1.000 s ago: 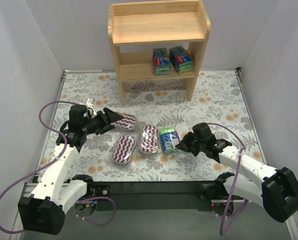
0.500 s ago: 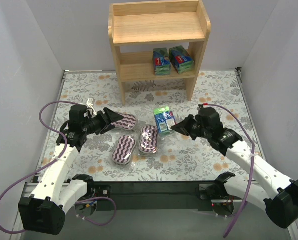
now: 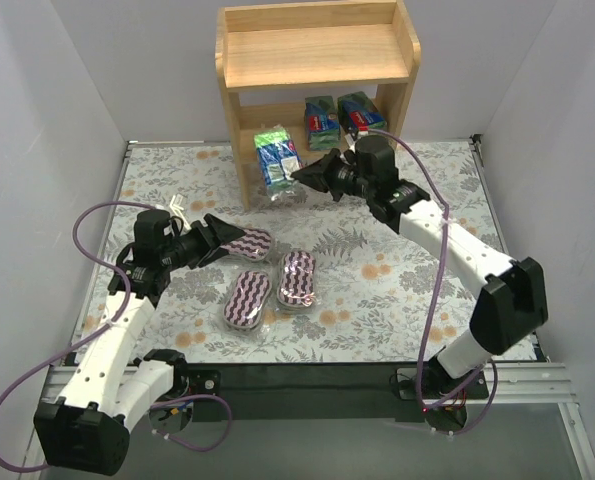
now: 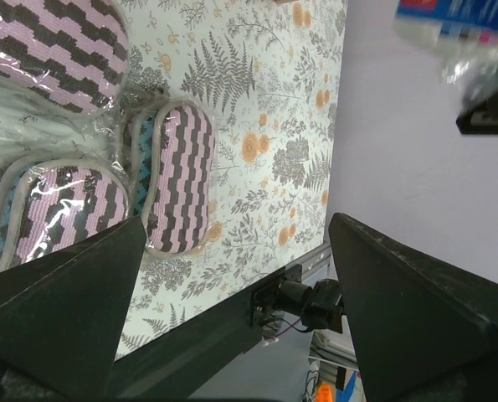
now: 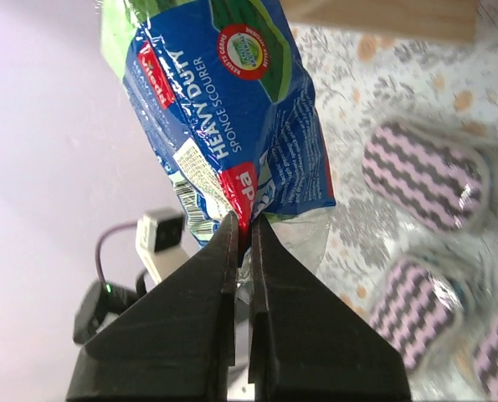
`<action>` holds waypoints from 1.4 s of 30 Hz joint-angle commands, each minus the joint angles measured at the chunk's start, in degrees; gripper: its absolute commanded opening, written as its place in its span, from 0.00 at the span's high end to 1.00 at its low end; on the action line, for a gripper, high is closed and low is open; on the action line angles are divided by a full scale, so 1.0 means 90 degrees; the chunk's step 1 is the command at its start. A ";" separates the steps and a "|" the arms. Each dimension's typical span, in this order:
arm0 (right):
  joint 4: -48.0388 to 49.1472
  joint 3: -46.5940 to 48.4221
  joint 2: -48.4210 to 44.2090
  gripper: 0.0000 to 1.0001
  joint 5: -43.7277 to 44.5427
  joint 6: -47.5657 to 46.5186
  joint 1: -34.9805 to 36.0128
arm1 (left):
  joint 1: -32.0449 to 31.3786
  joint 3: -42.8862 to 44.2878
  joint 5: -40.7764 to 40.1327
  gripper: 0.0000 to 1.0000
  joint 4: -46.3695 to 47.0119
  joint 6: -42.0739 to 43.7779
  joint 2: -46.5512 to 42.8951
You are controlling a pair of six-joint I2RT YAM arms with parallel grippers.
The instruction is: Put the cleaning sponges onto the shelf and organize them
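The wooden shelf (image 3: 317, 55) stands at the back with two green-blue sponge packs (image 3: 322, 122) (image 3: 362, 115) on its lower tier. My right gripper (image 3: 302, 177) is shut on the wrap edge of a third pack (image 3: 277, 157), held in the air in front of the shelf's left leg; the right wrist view shows this pack (image 5: 223, 126) pinched at the gripper (image 5: 244, 230). Three purple-striped pads (image 3: 247, 242) (image 3: 247, 298) (image 3: 297, 277) lie on the table. My left gripper (image 3: 220, 240) is open beside the upper-left pad, and nothing lies between its tips (image 4: 236, 226).
A floral cloth (image 3: 407, 250) covers the table. Grey walls close in the left and right sides. A black rail (image 3: 307, 375) runs along the near edge between the arm bases. The shelf's top tier holds nothing.
My right arm lifted the pack from beside the pads and carried it back and left to the front of the shelf. The left arm has hardly moved.
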 commanded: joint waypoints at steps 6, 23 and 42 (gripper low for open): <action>0.0279 0.2534 0.1794 0.99 0.0882 0.0415 -0.0020 | -0.0014 0.0337 -0.0120 0.17 -0.0363 -0.0057 -0.0354; -0.0972 0.4811 0.3544 0.99 0.1011 0.0220 -0.0587 | -0.0024 0.0474 -0.0335 0.17 -0.0803 -0.0096 -0.0775; -0.1187 0.4508 0.3241 0.73 0.0708 0.0122 -0.0606 | -0.0024 0.0611 -0.0276 0.17 -0.0784 -0.0076 -0.0677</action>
